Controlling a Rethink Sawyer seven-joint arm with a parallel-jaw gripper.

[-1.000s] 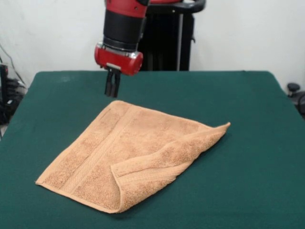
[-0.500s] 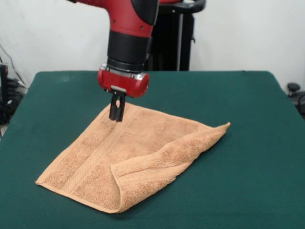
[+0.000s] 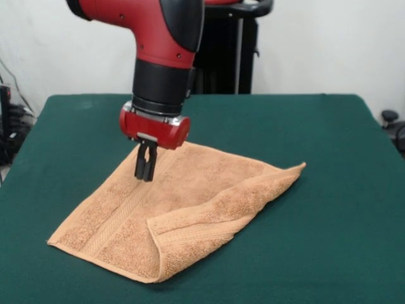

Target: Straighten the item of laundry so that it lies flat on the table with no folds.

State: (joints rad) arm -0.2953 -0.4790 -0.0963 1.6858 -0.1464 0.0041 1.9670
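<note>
The small orange-tan terry-cloth towel (image 3: 177, 209) lies on the dark green felt worktop (image 3: 329, 221), left of its middle, with the near right part doubled back over itself in a thick fold, so it is not yet flat. We see the red and black arm's gripper (image 3: 145, 177) over the towel's banded left part, jaws close together and holding nothing; we judge it is heading for that flap.

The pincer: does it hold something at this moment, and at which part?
Nothing is held. The pincer is above the towel, over its woven border band, and the towel lies on the table, one corner folded over.
</note>
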